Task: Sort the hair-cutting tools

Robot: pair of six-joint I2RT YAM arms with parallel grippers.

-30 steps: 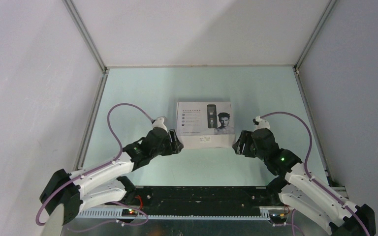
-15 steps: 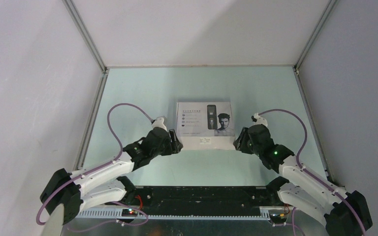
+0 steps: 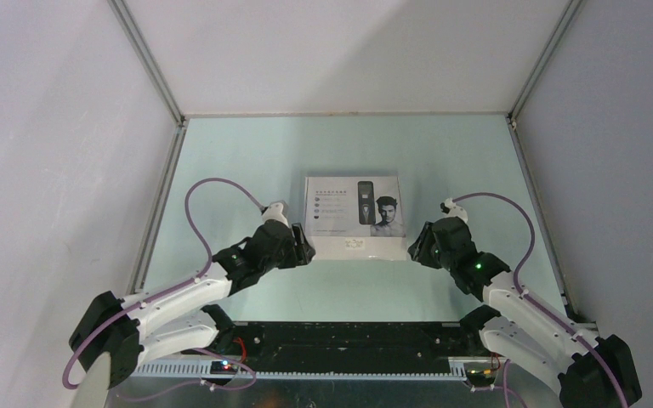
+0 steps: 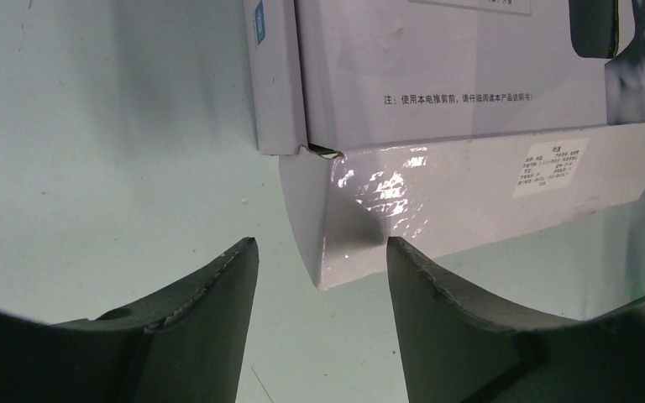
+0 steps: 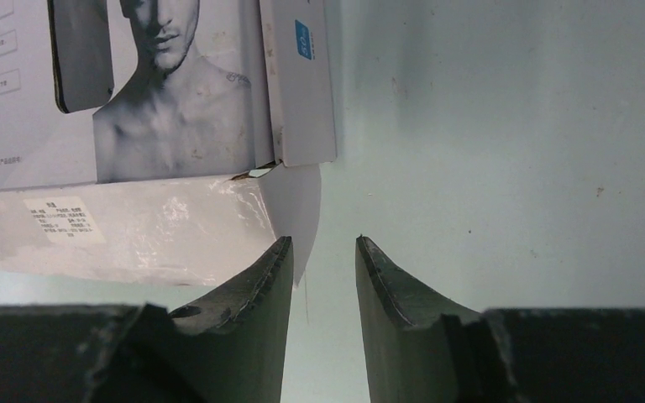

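I see a flat white box (image 3: 353, 212) lying mid-worktop (image 3: 247, 161), its lid bearing a man's face, and its glossy front flap (image 4: 470, 193) folded down toward the arms. The hair-cutting tools themselves are out of my sight; only that box shows. My left hand (image 3: 306, 251) sits low at the flap's left corner, fingers (image 4: 210, 285) spread wide with the corner between them, gripping nothing. My right hand (image 3: 414, 252) sits at the flap's right corner with a narrower gap, also holding nothing.
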